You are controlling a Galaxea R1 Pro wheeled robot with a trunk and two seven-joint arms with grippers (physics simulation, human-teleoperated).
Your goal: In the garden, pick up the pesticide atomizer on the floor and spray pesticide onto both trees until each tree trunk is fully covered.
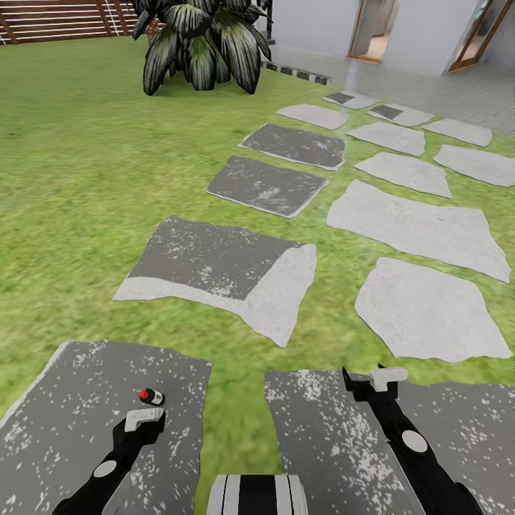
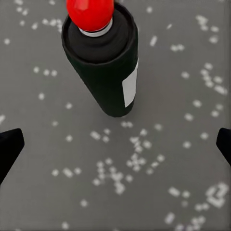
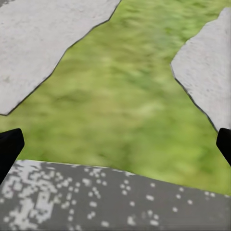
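The pesticide atomizer [image 2: 103, 60] is seen as a small black bottle with a red knob on top and a white patch on its side, though a green spot might have been expected. It rests on a dark grey paving stone [image 1: 64, 415], just past the fingertips of the left gripper [image 1: 145, 420], and it is not touched by them. In the left wrist view the two black fingertips [image 2: 9, 147] are seen far apart at the edges, so the fingers are spread wide, with nothing between them. The bottle lies ahead of the gap, a little to one side of its middle. The right gripper [image 1: 372, 379] is held over another dark stone, and its fingers are spread too, with only grass and stone beyond them. The bottle is judged to be light and hard, and smooth enough to slip or roll away if it is bumped. It is best taken around the black body, below the red knob, with one finger on each side. The knob should not be squeezed.
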